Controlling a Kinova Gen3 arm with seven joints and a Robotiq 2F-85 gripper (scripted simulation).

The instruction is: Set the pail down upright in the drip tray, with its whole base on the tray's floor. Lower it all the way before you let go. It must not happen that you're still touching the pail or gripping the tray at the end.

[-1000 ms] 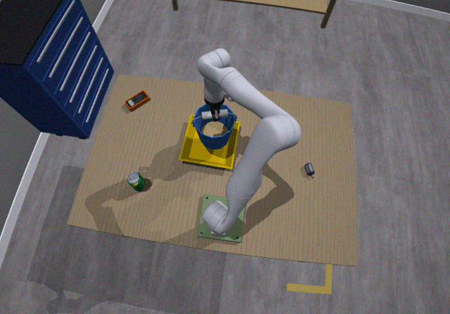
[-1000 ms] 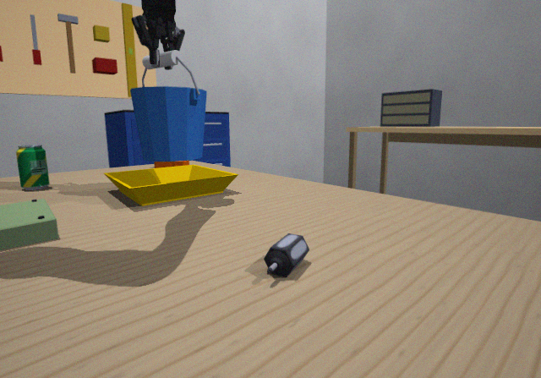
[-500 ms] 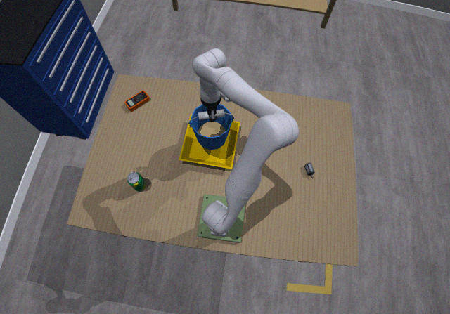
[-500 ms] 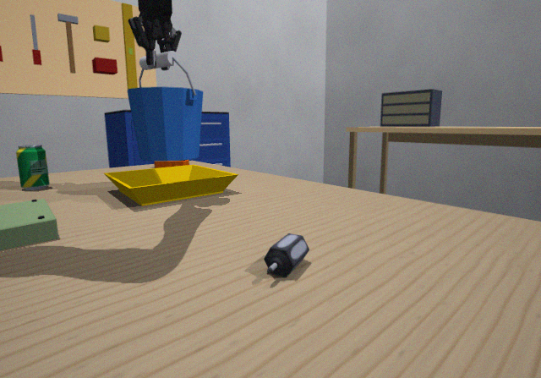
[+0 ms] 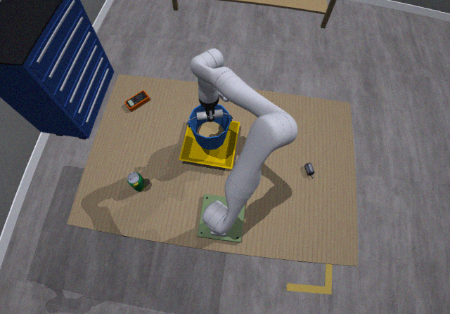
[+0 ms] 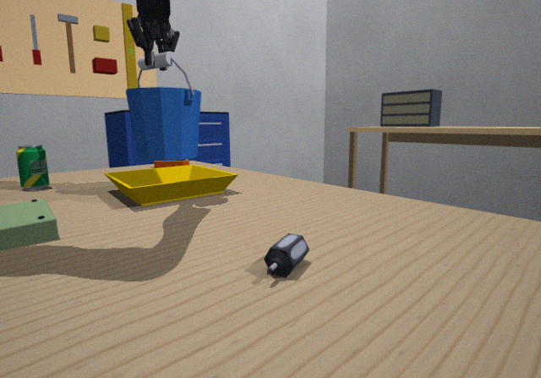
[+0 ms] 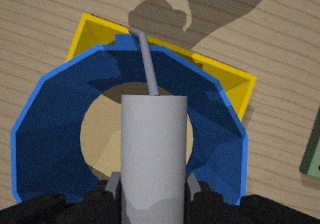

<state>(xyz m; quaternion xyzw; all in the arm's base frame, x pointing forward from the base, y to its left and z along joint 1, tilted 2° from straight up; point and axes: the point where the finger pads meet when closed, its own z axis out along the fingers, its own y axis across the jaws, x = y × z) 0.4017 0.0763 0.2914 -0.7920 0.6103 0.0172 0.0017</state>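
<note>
A blue pail (image 5: 214, 142) (image 6: 163, 120) (image 7: 45, 134) hangs upright by its wire handle over the yellow drip tray (image 5: 188, 151) (image 6: 174, 190) (image 7: 237, 91). My gripper (image 5: 209, 114) (image 6: 153, 61) (image 7: 152, 189) is shut on the handle's white grip (image 7: 152, 144). From above, the pail is over the far half of the tray. From the side, its base hangs above the tray's rim, so it does not touch the floor. The tray's floor under the pail is hidden.
An orange multimeter (image 5: 136, 100) (image 6: 172, 163) lies beyond the tray. A green can (image 5: 135, 180) (image 6: 31, 166) stands to its left, and a small motor (image 5: 309, 168) (image 6: 286, 254) lies to the right. The arm's green base plate (image 5: 236, 230) (image 6: 26, 223) and a blue drawer cabinet (image 5: 47, 60) are nearby.
</note>
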